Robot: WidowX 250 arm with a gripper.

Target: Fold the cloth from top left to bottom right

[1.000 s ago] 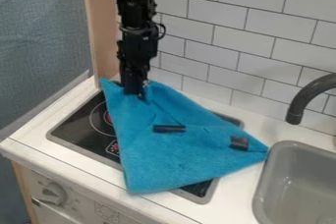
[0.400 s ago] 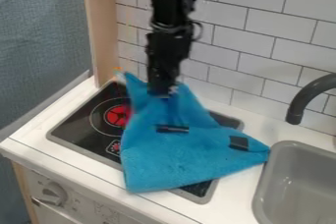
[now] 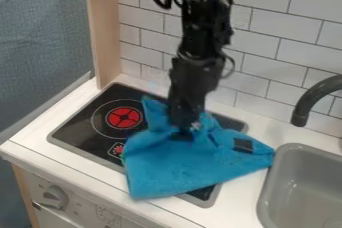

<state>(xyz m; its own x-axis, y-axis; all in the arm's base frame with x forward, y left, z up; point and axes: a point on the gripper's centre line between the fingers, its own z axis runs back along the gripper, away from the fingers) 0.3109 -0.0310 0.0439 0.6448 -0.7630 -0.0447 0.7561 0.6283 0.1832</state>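
Observation:
The black gripper (image 3: 185,128) hangs over the middle of the stovetop, shut on the upper-left part of the blue cloth (image 3: 180,168). Cloth bunches up around the fingertips, and a loose peak of it stands just left of them. The lower part of the cloth lies spread over the stove's front right and the counter, with one corner near the sink. Two dark patches show on the cloth: one (image 3: 244,145) towards its right corner, the other (image 3: 181,136) right by the gripper and partly hidden.
The black stovetop (image 3: 90,126) has a red burner (image 3: 124,117) showing left of the cloth. A grey sink (image 3: 307,182) and a dark faucet (image 3: 306,103) stand at the right. White tiles (image 3: 280,17) rise behind, beside a wooden post (image 3: 104,32) at the left.
The gripper has moved right and down, dragging the cloth's upper-left part along. The red burner has come into view, and the cloth is more bunched. Its lower edge has barely moved.

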